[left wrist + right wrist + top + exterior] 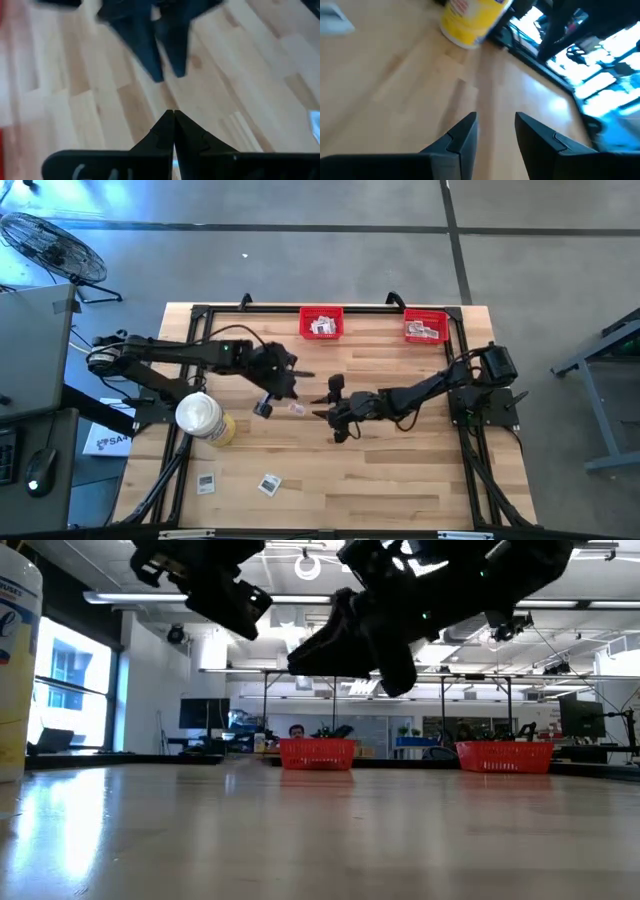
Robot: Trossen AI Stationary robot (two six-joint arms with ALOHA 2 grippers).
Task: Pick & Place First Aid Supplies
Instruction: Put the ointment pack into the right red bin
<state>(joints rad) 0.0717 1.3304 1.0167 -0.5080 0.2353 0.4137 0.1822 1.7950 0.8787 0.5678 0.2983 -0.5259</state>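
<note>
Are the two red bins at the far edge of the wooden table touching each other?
Apart. The high view shows bare wooden table between the left red bin and the right red bin; the low view shows the same gap.

White canister (199, 416) with yellow base on the wooden table (400, 480); floor fan (55, 248) beyond.

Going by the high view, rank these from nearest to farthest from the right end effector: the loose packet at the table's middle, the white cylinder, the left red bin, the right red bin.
1. Loose packet, just to the left of the right end effector.
2. Left red bin, at the far edge.
3. White cylinder and right red bin: too close to call; the cylinder stands to the left, the bin at the far right.
</note>
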